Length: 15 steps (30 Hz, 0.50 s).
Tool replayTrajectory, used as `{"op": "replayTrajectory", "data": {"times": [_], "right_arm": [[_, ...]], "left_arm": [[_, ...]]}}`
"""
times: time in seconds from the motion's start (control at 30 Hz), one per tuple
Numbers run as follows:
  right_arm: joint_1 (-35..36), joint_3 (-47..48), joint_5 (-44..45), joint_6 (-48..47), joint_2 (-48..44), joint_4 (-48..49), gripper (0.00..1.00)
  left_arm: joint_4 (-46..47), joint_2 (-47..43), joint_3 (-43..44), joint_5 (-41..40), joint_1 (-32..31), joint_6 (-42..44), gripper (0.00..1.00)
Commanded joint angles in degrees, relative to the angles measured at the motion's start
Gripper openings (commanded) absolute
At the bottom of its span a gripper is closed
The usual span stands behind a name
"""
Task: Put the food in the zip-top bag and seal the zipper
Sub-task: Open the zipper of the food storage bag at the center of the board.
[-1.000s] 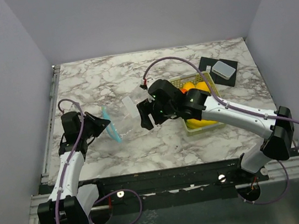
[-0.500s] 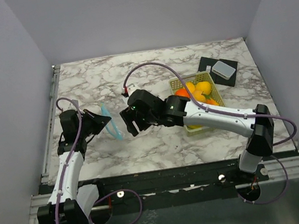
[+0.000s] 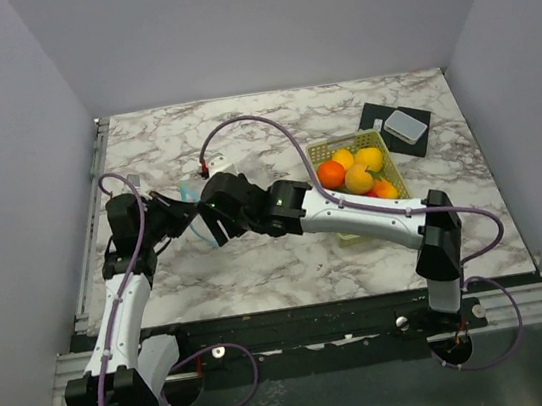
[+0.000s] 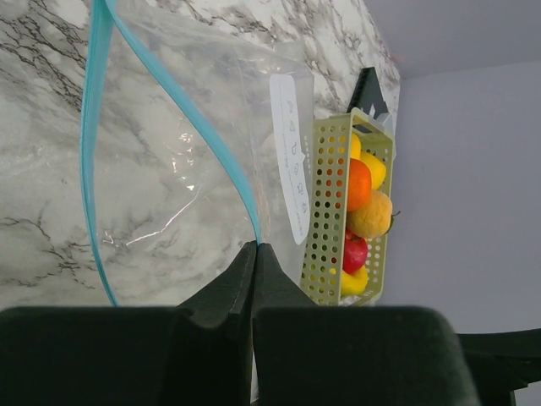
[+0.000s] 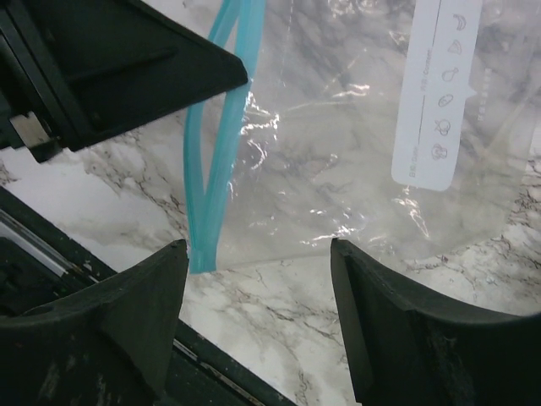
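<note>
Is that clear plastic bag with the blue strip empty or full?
Empty: bare marble table shows through the clear plastic bag; toy fruit sits in the yellow-green basket.

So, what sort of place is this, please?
Likely a lab robot test booth: plain grey walls around a marble-patterned table, a left arm and right arm at its edge, toy fruit in a basket.
</note>
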Motion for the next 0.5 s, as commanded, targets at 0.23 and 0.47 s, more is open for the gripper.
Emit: {"op": "replayTrajectory", "data": {"times": [0.23,0.47], "right_arm": [[1.25,7.50,7.29,2.17,6.39,-0.83,0.73],[1.75,9.10,10.56,2.65,8.59,-0.42,0.72]], "left_arm": [[-0.34,-1.79,2.61,0.42,-1.97,-3.70,0.00],[-1.30,-1.88,3.66,-0.03,-2.05,-4.57,0.00]]}}
